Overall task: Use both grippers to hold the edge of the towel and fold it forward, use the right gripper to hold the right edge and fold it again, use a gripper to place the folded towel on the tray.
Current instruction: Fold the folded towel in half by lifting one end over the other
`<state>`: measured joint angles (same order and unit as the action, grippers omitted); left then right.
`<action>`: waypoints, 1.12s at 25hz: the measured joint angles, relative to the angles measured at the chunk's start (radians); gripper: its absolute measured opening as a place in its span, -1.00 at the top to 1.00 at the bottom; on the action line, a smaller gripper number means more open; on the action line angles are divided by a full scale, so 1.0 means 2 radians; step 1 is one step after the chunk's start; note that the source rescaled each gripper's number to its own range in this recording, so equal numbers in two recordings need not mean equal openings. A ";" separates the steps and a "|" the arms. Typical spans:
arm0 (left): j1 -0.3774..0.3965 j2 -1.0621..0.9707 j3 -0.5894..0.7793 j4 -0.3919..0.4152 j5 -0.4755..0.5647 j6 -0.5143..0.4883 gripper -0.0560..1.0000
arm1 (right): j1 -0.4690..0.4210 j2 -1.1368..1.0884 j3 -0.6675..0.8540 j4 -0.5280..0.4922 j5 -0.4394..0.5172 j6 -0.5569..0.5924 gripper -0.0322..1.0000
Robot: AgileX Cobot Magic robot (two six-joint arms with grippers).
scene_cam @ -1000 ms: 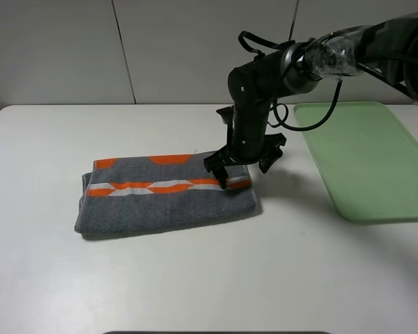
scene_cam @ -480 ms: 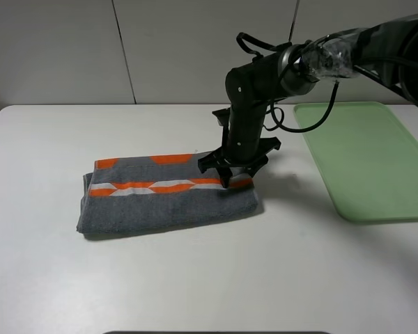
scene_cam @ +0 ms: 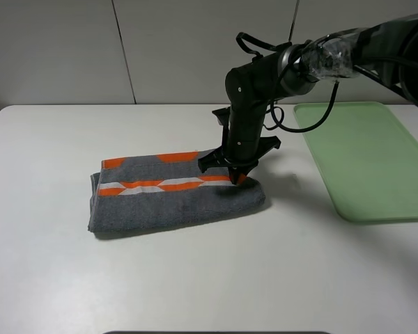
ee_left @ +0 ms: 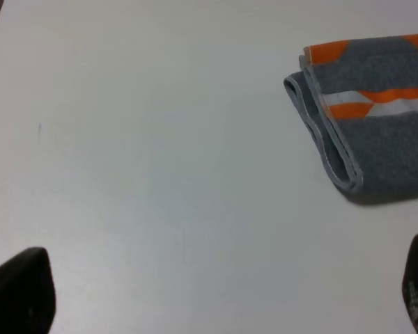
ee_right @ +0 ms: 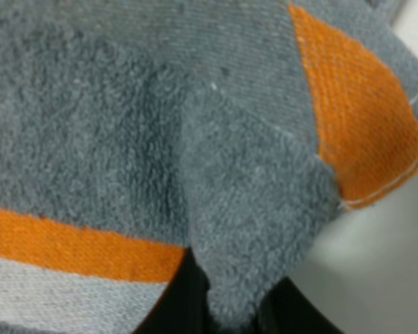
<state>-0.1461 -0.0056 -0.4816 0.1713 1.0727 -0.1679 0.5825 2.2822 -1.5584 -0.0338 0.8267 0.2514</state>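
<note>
- The towel [scene_cam: 171, 202] had slid rightward as the right gripper [scene_cam: 235, 175] clamped on its right edge [scene_cam: 256, 191], centre frame
- The left gripper [ee_left: 219, 291] stood wide apart
- A shallow pinch could slip mid-fold, spilling layers

White table [scene_cam: 195, 278]: folded towel [scene_cam: 174, 202], green tray [scene_cam: 366, 160]

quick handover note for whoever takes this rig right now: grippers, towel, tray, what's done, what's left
Left gripper: open, holding nothing, above the table off the towel's left end.
Right gripper: shut on the towel, pinching its right end.
Towel: folded once, lying on the table. The tray is to its right, no towel on it.
Done: first fold.
Left: second fold from the right, then move the towel onto the tray.
</note>
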 joint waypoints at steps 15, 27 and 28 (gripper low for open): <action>0.000 0.000 0.000 0.000 0.000 0.000 -1.00 | -0.001 -0.030 -0.003 -0.072 0.065 0.000 0.81; 0.000 0.000 0.000 0.000 0.000 0.000 -1.00 | -0.001 -0.052 -0.043 -0.188 0.143 0.000 0.81; 0.000 0.000 0.000 0.000 0.000 0.000 -1.00 | -0.001 -0.052 -0.048 -0.201 0.151 0.000 0.81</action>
<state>-0.1461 -0.0056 -0.4816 0.1720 1.0727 -0.1679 0.5795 2.1785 -1.6538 -0.4351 1.1293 0.2514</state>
